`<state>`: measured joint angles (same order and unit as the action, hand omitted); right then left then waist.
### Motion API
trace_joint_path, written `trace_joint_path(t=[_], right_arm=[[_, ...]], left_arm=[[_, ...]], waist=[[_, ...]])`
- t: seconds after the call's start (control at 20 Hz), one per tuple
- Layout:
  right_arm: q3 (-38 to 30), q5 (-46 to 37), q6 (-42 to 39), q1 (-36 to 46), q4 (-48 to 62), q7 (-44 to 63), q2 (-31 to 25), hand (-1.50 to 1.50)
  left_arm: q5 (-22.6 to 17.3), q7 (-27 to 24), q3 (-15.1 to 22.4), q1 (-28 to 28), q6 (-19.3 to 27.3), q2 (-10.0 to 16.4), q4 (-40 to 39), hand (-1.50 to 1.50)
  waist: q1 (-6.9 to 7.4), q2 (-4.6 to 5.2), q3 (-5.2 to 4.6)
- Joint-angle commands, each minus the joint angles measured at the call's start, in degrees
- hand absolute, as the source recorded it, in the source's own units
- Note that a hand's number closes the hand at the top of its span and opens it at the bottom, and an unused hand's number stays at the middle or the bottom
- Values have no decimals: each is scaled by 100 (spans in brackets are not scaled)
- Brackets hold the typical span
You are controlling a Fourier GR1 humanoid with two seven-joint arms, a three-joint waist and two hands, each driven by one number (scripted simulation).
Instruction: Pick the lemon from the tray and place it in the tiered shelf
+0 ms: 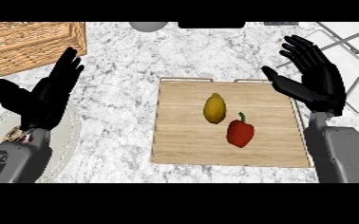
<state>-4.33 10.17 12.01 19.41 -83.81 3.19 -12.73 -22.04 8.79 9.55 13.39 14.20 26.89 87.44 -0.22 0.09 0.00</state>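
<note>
A woven crate [35, 42] is cut off at the upper left. The left hand [49, 95] holds nothing, its fingers straight and spread. The lemon [214, 108] lies mid-tray [182, 147], just beside a red pepper [240, 133]. The right hand [316, 83] is empty with its fingers wide at the tray's right rim. The wire shelf [336, 38] is mostly cropped.

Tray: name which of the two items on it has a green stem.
The red pepper; it lies right of the yellow lemon, which shows no stem.
</note>
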Motion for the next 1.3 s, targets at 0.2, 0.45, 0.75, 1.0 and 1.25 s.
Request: trace_joint_path(t=[0.2, 0.45, 0.75, 1.0, 1.25], right_arm=[[452, 108, -883, 10, -1211, 1293, -721, -150], [1472, -522, -1426, 595, -1341, 3102, -1470, -150], [2617, -1986, -2402, 1401, -1440, 4370, -2598, -150], [3194, -2234, -2535, 2413, -1358, 6163, -1518, -150], [3591, -2704, -2512, 2493, -590, 6136, -716, -150]], left_arm=[[83, -322, -165, -165, -361, -120, -320, 0], [129, 68, -48, 230, -125, -259, -372, 0], [190, -54, 5, 178, -168, -284, -255, 0], [220, 120, -123, 78, -130, -224, -99, 0], [253, 20, -219, 130, -386, -262, -241, 0]], waist=[[-23, -28, -7], [-28, -25, -32], [133, -37, -50], [148, -28, -12], [96, -8, -4]])
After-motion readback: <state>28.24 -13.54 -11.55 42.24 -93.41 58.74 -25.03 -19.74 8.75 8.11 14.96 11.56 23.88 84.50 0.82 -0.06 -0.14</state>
